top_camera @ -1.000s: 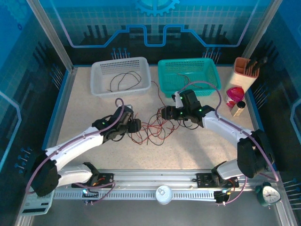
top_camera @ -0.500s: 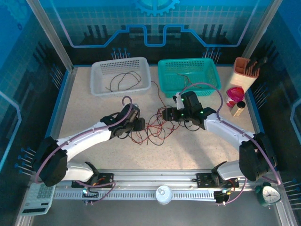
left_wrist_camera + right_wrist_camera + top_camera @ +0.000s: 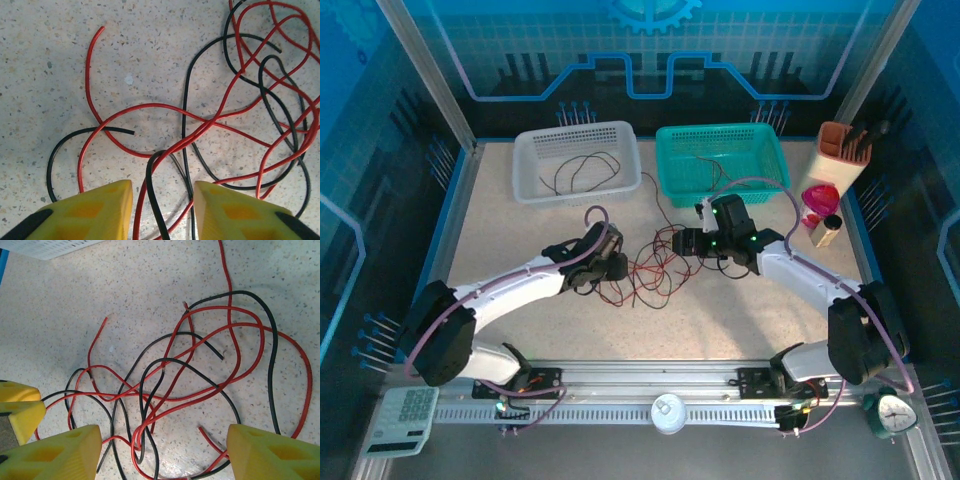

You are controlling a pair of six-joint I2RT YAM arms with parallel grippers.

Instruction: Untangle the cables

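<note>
Speckled tabletop, red and black cables lying tangled at its centre between both arms. I am aiming to pinch one strand alone, then lift slowly. Left gripper: jaws standing part-open, straddling a black loop and a red strand, unclamped. Right gripper: gaping wide above the tangle, holding nothing.

Cables on table btwn L gripper & R gripper

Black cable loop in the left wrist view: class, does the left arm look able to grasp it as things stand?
Probably yes: the black loop lies uncovered inside the open left pincer, though a red cable alongside may get pinched too.
</note>
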